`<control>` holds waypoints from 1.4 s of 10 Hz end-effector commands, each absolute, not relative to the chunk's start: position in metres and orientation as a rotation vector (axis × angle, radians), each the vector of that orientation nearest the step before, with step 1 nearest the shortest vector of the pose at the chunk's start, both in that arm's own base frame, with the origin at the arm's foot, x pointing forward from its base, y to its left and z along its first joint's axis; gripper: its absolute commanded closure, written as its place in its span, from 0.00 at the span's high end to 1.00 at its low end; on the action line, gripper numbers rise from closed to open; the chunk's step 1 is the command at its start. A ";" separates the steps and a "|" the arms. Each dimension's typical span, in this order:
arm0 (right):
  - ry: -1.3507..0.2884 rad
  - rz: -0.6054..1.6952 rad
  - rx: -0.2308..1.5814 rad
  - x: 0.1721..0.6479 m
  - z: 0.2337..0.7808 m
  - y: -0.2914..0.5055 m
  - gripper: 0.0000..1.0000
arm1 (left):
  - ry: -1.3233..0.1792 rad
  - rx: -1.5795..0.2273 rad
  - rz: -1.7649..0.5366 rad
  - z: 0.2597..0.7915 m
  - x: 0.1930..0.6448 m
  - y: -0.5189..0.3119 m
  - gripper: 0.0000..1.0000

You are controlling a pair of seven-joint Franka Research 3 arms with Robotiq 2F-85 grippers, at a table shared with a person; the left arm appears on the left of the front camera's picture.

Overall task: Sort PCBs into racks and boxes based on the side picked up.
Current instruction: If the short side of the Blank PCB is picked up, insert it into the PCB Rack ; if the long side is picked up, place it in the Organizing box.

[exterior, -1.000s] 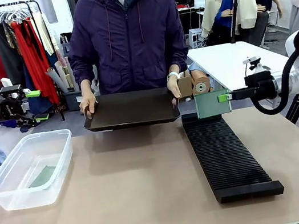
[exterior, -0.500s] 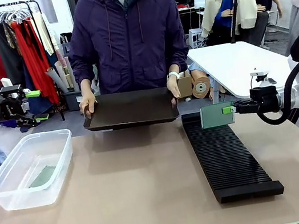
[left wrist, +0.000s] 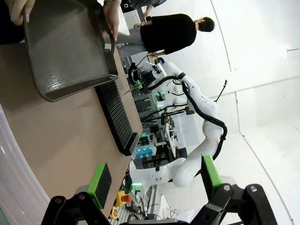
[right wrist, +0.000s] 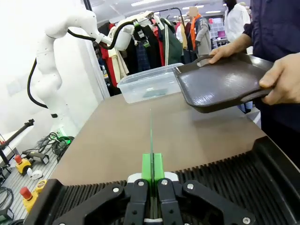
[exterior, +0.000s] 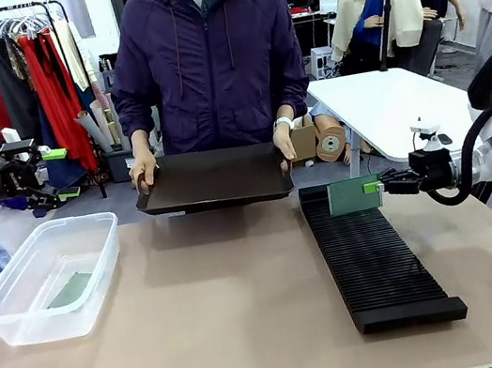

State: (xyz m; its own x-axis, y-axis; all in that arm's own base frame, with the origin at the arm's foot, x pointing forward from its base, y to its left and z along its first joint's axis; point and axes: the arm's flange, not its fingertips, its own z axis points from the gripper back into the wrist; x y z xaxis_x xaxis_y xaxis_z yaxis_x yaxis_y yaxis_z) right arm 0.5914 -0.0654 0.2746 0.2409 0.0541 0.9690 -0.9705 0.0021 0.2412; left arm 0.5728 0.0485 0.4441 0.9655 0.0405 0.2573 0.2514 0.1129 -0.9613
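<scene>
Right gripper (exterior: 378, 185) is clamped on the PCB (exterior: 354, 194) by its edge, board upright just above the rack's (exterior: 371, 252) far end. Looks light, stiff and thin, so edge grip seems right. Left gripper (left wrist: 152, 182) hangs wide open, well left of the rack.

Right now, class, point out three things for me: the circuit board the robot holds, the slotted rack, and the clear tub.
circuit board (exterior: 354, 194), front view, middle of its green face
slotted rack (exterior: 374, 261), front view, middle of the ribbed top
clear tub (exterior: 25, 323), front view, near wall
</scene>
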 end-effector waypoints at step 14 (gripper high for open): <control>-0.991 1.045 1.205 0.621 0.235 -0.069 0.00 | -0.242 -1.445 -0.155 0.446 0.571 0.049 1.00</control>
State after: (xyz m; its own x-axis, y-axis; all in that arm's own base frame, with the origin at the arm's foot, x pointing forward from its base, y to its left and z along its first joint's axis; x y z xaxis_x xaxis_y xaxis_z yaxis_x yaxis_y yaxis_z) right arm 0.6167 -0.0717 0.2317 0.2202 0.0657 0.9732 -0.9743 0.0635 0.2162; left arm 0.5728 0.0485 0.4441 0.9655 0.0404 0.2573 0.2514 0.1129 -0.9613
